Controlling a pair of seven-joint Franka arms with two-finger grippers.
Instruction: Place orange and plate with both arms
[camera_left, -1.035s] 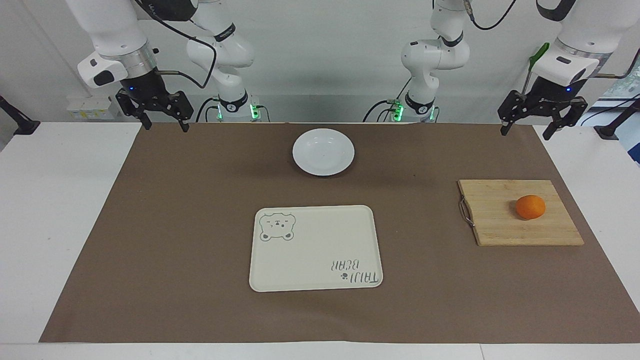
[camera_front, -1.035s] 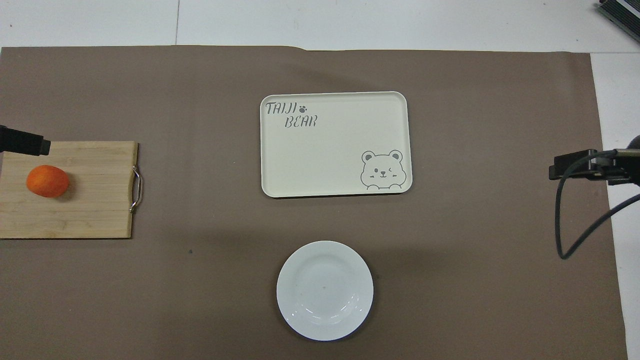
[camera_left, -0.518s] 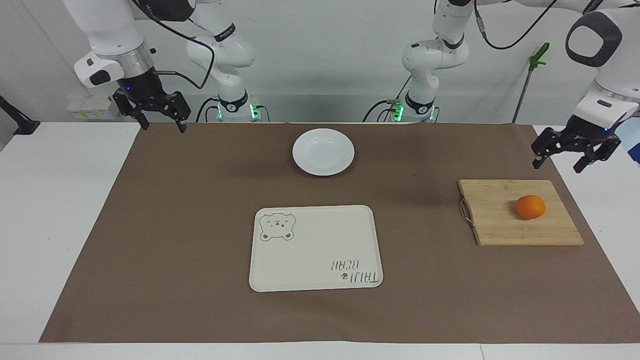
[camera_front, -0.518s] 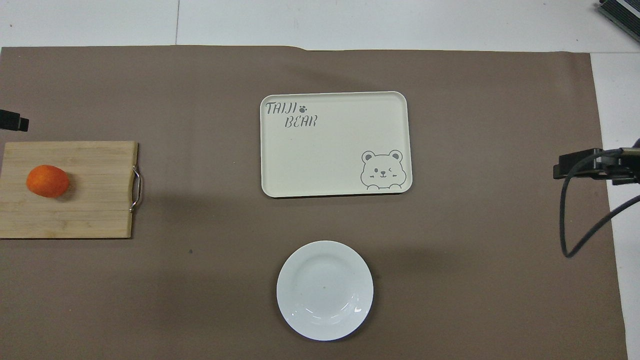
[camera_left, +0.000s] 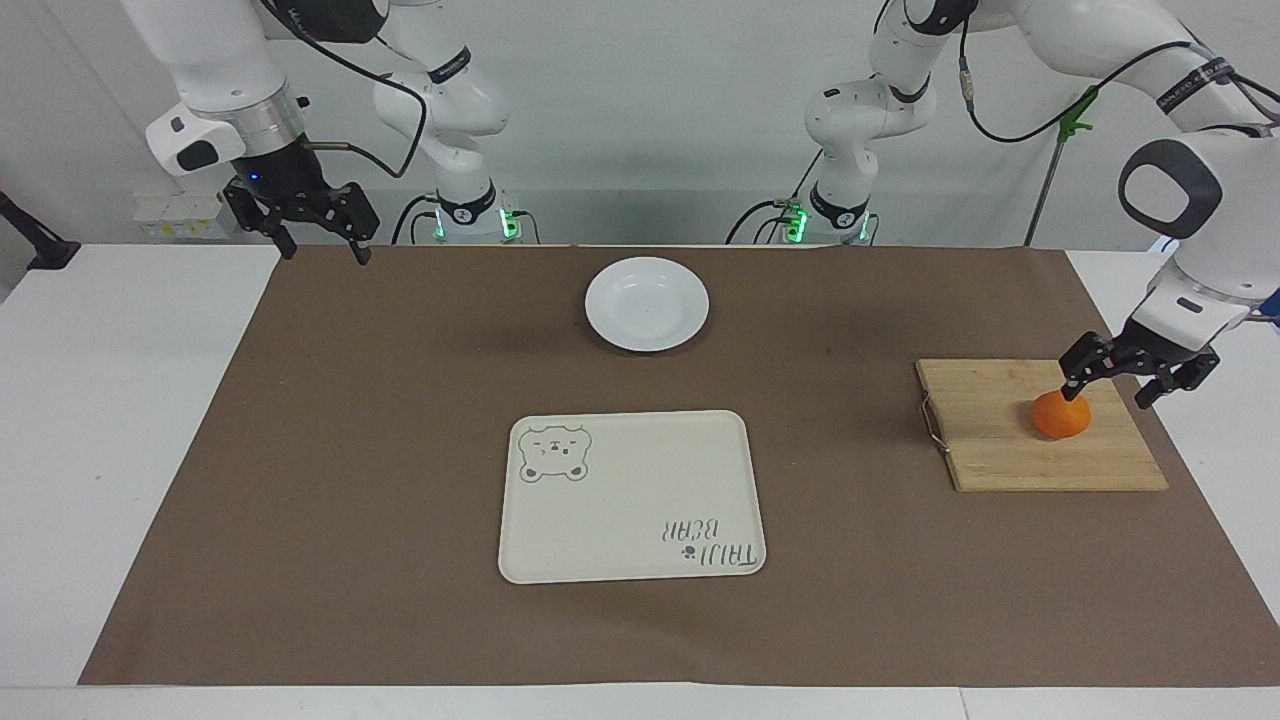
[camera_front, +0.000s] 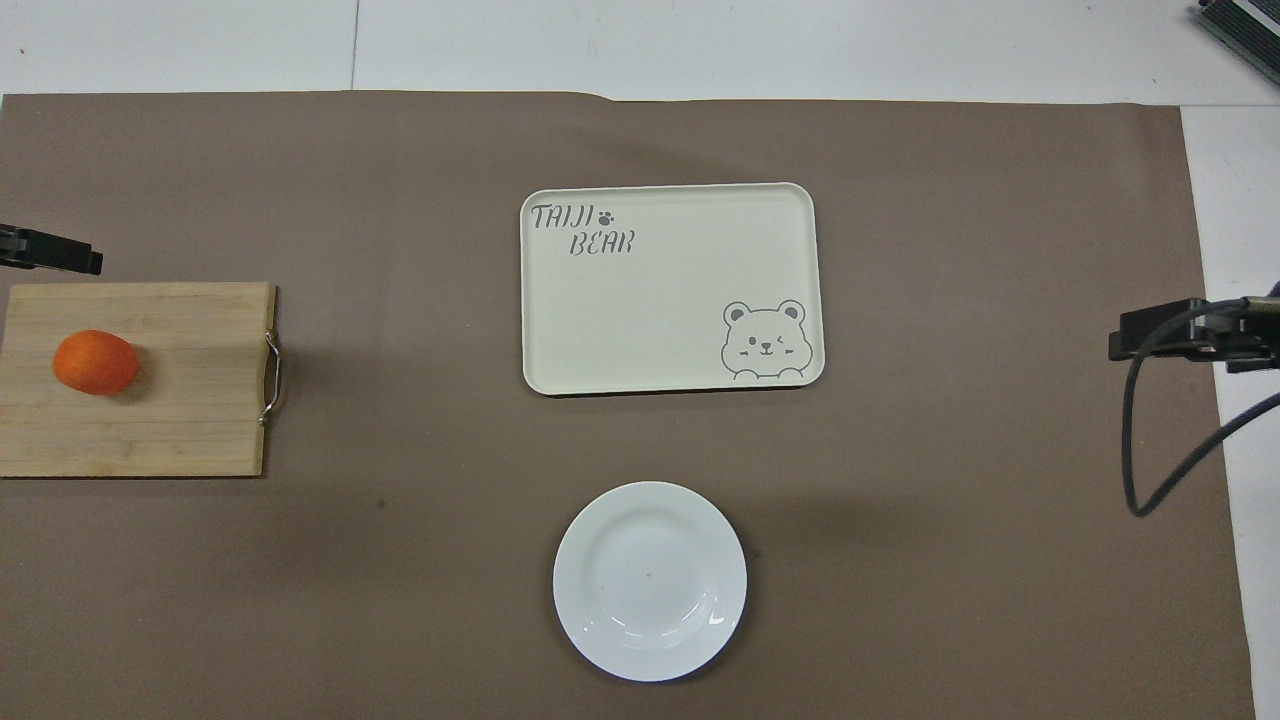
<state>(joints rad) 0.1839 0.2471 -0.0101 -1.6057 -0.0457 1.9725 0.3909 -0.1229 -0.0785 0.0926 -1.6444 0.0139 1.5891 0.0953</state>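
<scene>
materials on the table
glossy white plate (camera_front: 650, 581), pale wood board (camera_front: 170, 420) with metal handle (camera_front: 272, 378), matt brown paper cover (camera_front: 950, 300), smooth orange (camera_front: 96, 362).

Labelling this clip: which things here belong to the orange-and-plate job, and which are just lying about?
Job:
- orange
- plate
- left gripper, open over the orange
- right gripper, open, waiting

Lying about:
- cutting board under the orange
- bear tray
</scene>
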